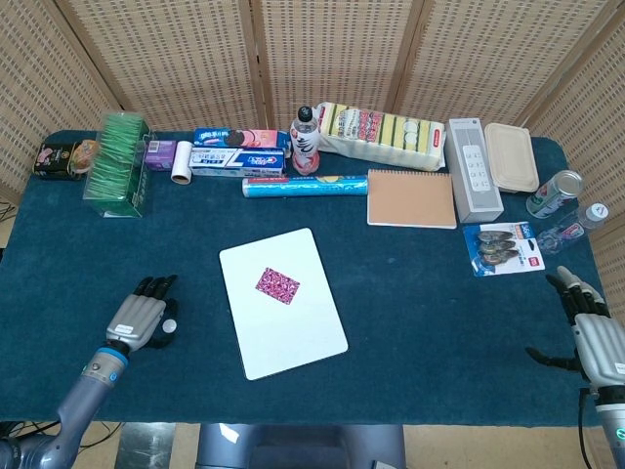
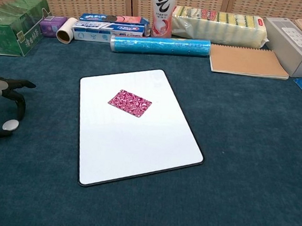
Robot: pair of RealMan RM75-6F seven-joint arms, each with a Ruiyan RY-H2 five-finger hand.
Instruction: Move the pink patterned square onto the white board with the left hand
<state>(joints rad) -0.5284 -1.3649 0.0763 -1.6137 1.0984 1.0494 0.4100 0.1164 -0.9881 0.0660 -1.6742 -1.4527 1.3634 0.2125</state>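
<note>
The pink square [image 1: 278,285] already lies flat on the white board [image 1: 293,337], but the white disc at your left hand is still to be picked up and moved. Your left hand [image 1: 142,315] sits well left of the board, fingers [image 2: 17,84] loosely spread and holding nothing. Your right hand [image 1: 591,332] is held open above the worktop's [image 1: 439,293] right side. The blue roll [image 1: 303,185] and notebook [image 1: 411,198] stand well behind, nothing blocking.

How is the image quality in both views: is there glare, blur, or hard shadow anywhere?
Head view: even lighting, all sharp, no glare on the white board. Chest view: the pink patterned square is crisp, shadows are soft, and the left hand is cut off at the frame edge.
</note>
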